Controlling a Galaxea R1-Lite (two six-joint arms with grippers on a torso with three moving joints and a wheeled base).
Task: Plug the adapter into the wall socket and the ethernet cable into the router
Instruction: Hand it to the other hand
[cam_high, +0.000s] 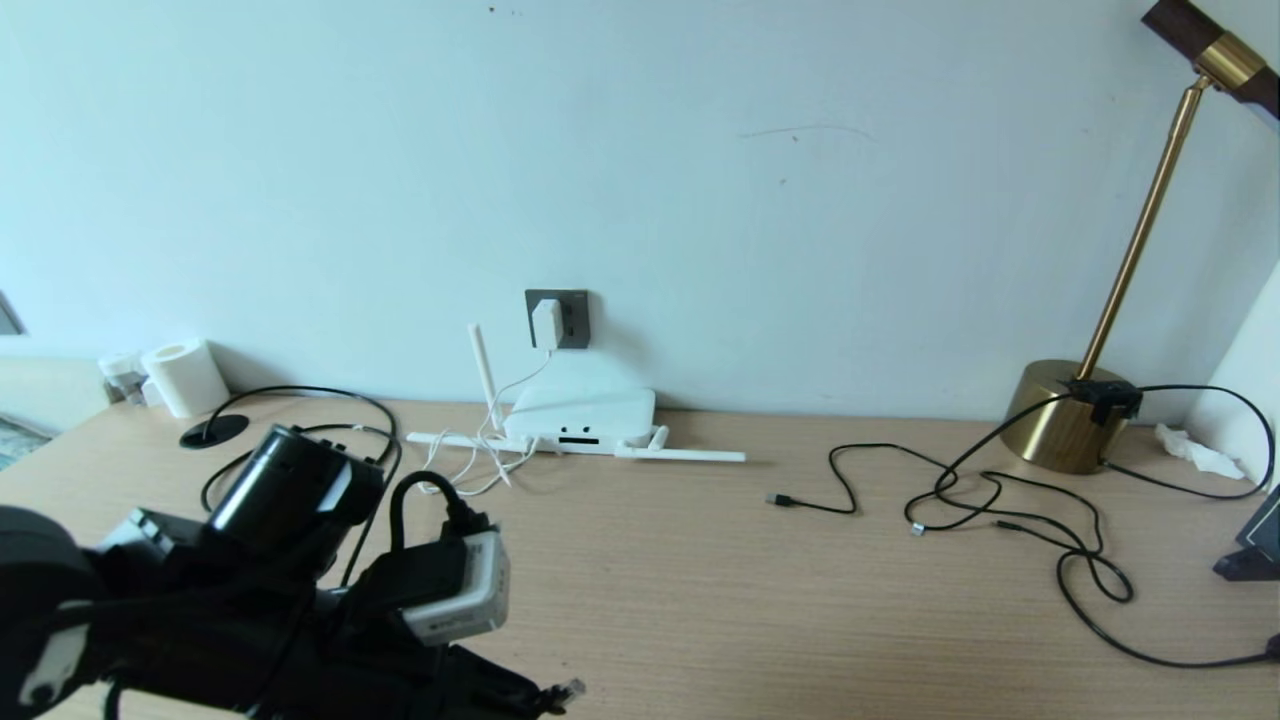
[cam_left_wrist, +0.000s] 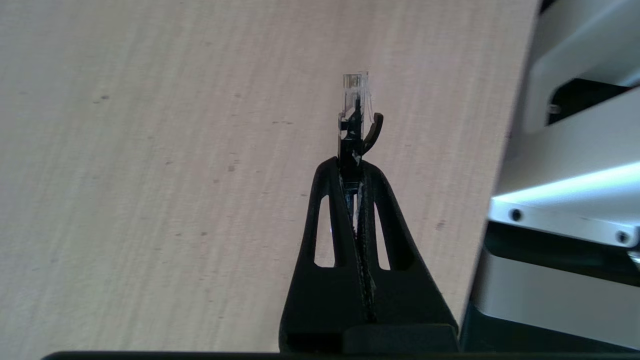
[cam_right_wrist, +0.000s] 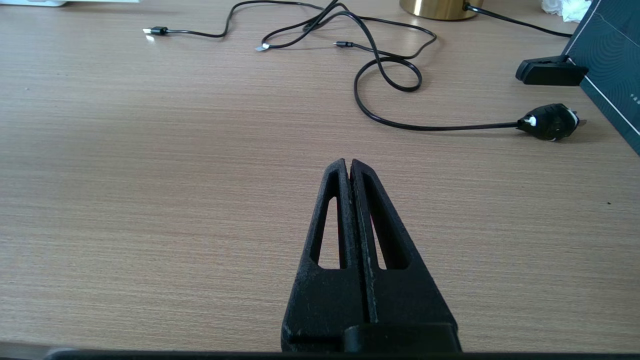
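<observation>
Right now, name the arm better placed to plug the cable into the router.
Left: the left gripper is shut on the ethernet cable, on the router's side. The right gripper is shut, empty.

Bare desk before router

Left arm low at the near left, its left gripper pinched tight on the ethernet cable (clear plug protruding past the fingertips). Right gripper fully closed and empty, held level just above the tabletop.
</observation>
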